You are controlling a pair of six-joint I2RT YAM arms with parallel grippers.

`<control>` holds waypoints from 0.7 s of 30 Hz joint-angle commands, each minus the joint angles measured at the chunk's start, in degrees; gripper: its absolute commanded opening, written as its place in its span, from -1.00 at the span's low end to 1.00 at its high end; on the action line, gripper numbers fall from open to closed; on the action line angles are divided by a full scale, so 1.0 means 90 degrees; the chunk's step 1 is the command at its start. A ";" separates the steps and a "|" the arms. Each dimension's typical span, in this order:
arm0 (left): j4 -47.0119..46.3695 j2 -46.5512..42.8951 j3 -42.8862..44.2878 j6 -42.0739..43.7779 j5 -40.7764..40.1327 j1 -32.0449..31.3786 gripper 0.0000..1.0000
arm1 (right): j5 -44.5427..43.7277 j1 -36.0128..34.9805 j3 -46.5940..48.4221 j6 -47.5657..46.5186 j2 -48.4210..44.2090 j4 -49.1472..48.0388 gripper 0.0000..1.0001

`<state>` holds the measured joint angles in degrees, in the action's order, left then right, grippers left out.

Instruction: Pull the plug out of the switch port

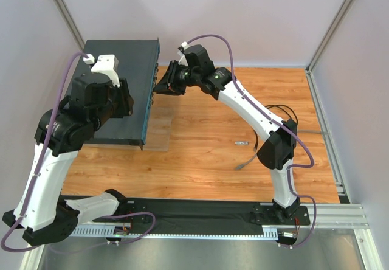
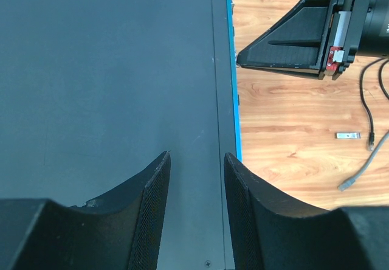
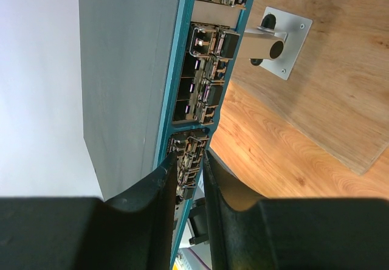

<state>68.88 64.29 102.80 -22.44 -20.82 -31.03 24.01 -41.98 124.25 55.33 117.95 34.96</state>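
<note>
On woodgrain table [image 1: 206, 154], flat matte-grey switch [image 1: 134, 57]

Two robot arms: the left arm [image 1: 45, 166] and right arm [image 1: 255, 109] have glossy white shells and black joint housings. A purple cable [image 1: 213, 36] loops along each. The left pincer [image 2: 196, 157] and right pincer [image 3: 189, 159] have black wedge-shaped fingers [image 2: 155, 209], the left one's mesh-textured inside. A small red tab [image 2: 331, 56] marks the right pincer's body.

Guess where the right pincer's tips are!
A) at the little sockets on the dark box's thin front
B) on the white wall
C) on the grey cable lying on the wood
A: the right pincer has its tips right at the sockets on the front face of the switch.
</note>
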 commanded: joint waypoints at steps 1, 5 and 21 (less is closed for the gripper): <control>-0.0183 -0.0054 0.0003 -0.0007 0.0164 0.0049 -0.02 | -0.0168 -0.0131 0.0072 -0.0132 0.0146 -0.0115 -0.51; -0.0163 -0.0054 0.0003 0.0012 0.0165 0.0068 -0.02 | -0.0197 -0.0131 -0.0026 -0.0171 0.0088 -0.0203 -0.55; -0.0134 0.0005 0.0052 0.0012 0.0292 0.0127 -0.02 | 0.0154 0.0064 -0.0708 0.0091 -0.0185 -0.0993 -0.53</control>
<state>68.77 64.36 102.76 -22.41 -18.85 -30.24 26.65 -41.25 120.81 55.31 117.12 30.41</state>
